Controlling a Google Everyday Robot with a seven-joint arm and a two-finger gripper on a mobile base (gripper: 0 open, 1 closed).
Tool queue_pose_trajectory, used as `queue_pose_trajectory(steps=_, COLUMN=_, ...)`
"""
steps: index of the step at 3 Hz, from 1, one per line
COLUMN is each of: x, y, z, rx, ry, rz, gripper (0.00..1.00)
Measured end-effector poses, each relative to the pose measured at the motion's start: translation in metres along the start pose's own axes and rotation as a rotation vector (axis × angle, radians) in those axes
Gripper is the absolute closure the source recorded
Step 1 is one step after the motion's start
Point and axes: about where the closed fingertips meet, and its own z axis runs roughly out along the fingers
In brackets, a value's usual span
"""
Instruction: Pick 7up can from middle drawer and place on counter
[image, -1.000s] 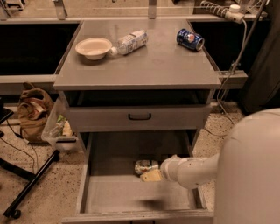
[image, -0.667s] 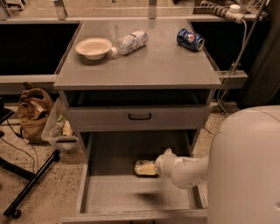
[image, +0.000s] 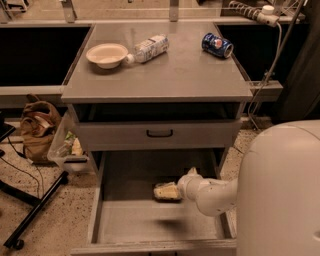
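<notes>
The 7up can (image: 167, 191) lies on its side on the floor of the open middle drawer (image: 145, 220), near the middle. It looks pale and silvery here. My gripper (image: 184, 186) reaches in from the right on a white arm and has a finger over the can, seemingly touching it. The counter (image: 170, 75) is the grey top of the cabinet above.
On the counter are a white bowl (image: 107, 54), a clear plastic bottle (image: 148, 48) on its side and a blue Pepsi can (image: 217, 45). A shut drawer front with a black handle (image: 159, 133) overhangs the open drawer. A brown bag (image: 38, 129) and a black stand leg (image: 35, 210) are on the floor to the left.
The arm has shifted slightly left and toward the back of the drawer, reaching over the can. The can has stayed in about the same place.
</notes>
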Motion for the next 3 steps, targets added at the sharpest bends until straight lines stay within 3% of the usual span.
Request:
queue_pose_trajectory(steps=1, x=0.002, y=0.001, z=0.010, rx=-0.021, ry=0.026, rz=-0.011, gripper=0.00)
queue_pose_trajectory(steps=2, x=0.015, y=0.005, z=0.035, rx=-0.078, ry=0.080, rz=-0.047, gripper=0.00)
queue_pose_trajectory(steps=3, x=0.036, y=0.010, z=0.055, rx=-0.119, ry=0.097, rz=-0.125, gripper=0.00)
